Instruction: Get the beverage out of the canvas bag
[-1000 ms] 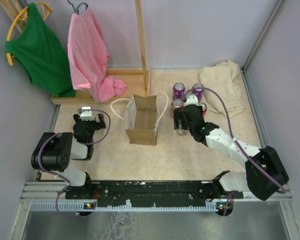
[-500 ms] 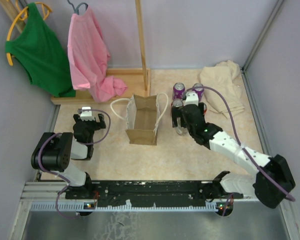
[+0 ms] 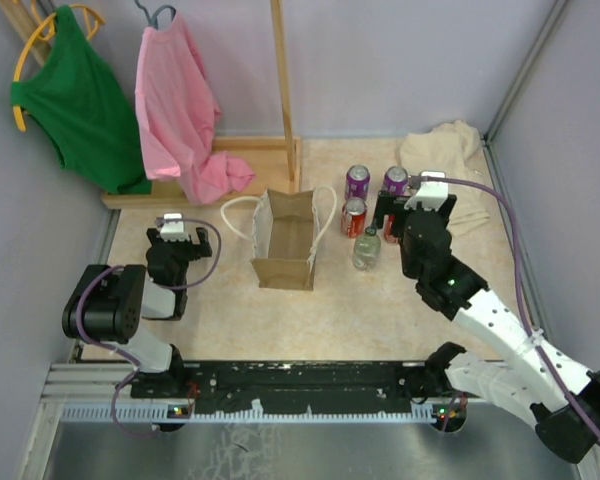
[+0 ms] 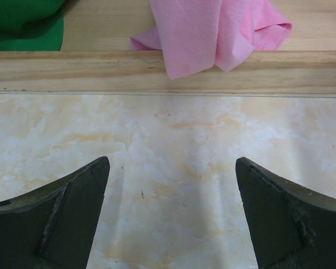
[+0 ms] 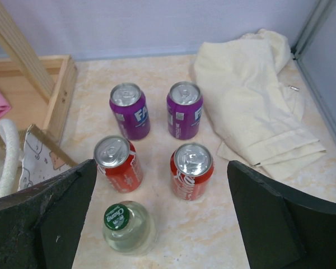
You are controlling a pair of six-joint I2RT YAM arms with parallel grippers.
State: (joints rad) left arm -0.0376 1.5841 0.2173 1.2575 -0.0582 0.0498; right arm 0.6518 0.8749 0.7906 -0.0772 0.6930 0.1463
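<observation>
Right wrist view first: the right gripper [image 5: 161,165] has its jaws spread wide, holding nothing and touching nothing. The two dark fingers [image 5: 56,213] sit at the lower corners of the frame with the drinks showing in the gap between them. The bottle [image 5: 126,227], clear with a green cap, stands upright on the table at the bottom of the frame. It's out of the bag [image 5: 36,159] and just to the right of it. I can't read the print on the cap. Behind the bottle are two red cans [image 5: 117,162] and, further up the frame, two purple cans [image 5: 129,109], all upright and set apart from each other. A cream cloth [image 5: 252,106] lies crumpled at upper right.

The bag is mostly cut off at the left edge here, so you only get a corner and a bit of white handle [image 5: 8,151]. The top view shows it whole, standing open in the middle of the table. Its inside is shaded and I can't make out what's down there. In that same view the right-hand red can is mostly hidden behind the gripper.

The left gripper [image 4: 171,162] is also wide open and holds nothing. It hangs over bare marbled table [image 4: 168,185], well left of the bag. Its fingers run off the bottom of the frame. At the top of the left wrist view there's the wooden rack base [image 4: 73,70], a pink shirt [image 4: 213,31] draped over it, and a green shirt [image 4: 22,28] cut off at the upper left corner.
</observation>
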